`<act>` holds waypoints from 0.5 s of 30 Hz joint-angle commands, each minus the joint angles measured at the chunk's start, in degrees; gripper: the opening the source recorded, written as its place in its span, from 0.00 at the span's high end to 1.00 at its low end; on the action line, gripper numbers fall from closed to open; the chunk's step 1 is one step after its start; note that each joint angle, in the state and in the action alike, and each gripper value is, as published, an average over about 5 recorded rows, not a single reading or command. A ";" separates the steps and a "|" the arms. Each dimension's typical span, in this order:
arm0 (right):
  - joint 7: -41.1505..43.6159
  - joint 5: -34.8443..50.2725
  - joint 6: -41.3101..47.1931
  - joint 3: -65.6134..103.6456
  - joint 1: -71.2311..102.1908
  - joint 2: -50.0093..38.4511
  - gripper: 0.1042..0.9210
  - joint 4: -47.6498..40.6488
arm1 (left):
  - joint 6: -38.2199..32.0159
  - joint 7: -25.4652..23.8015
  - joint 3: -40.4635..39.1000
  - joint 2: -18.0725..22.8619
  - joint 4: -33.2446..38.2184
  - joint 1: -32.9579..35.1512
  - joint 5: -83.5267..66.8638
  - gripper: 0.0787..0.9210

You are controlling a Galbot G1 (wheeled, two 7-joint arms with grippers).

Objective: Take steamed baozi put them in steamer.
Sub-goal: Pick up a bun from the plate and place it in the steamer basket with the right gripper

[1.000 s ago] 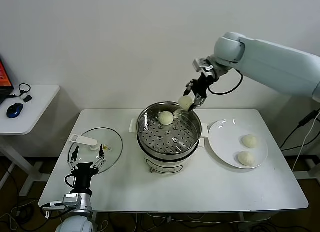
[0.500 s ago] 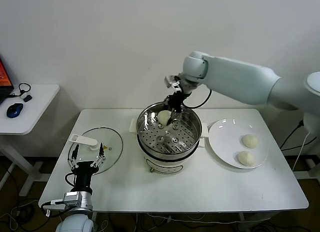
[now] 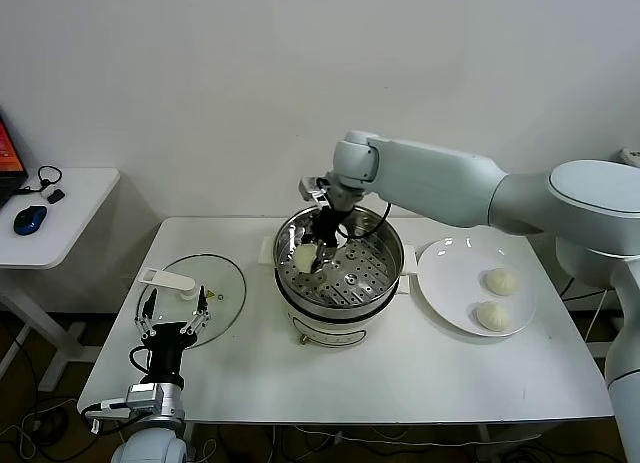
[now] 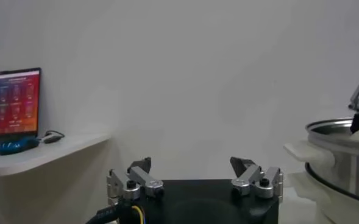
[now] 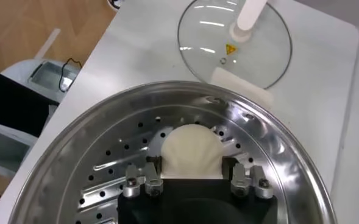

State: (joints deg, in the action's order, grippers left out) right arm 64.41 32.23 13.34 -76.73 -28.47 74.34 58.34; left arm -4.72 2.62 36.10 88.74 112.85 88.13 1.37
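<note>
I am placing a small, round, cream-white steamed bun [image 3: 305, 255] into the large shiny steel steamer pot [image 3: 385, 245] on the white surface [image 3: 420, 368]. My right hand [image 3: 317, 255] is down inside the pot on its left side, closed on the bun; the right wrist view shows the bun [image 5: 190, 151] squeezed between my fingers [image 5: 144, 178] just over the perforated floor. Whether it already touches, I cannot tell. Next, I judge, I should settle it, spread the fingers and lift clear. Two more buns [image 3: 499, 281] wait on the white round plate [image 3: 450, 273], to the pot's right. My left hand [image 3: 173, 314] idles, spread wide, near the flat glass lid [image 3: 225, 283].
</note>
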 commanded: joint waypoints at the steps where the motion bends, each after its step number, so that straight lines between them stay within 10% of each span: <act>1: -0.15 -0.44 0.08 0.36 1.28 1.26 0.36 -0.67 | 0.05 -0.02 -0.05 -0.04 0.00 -0.14 -0.01 0.12; 15: -1.44 -1.69 -0.99 0.98 2.22 1.05 0.29 -0.95 | 0.03 -0.03 0.01 -0.03 0.18 0.08 -0.19 0.12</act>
State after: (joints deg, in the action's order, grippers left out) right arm 63.48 30.77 12.49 -75.89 -26.55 75.18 57.40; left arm -4.69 2.62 36.04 88.74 112.91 88.11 1.28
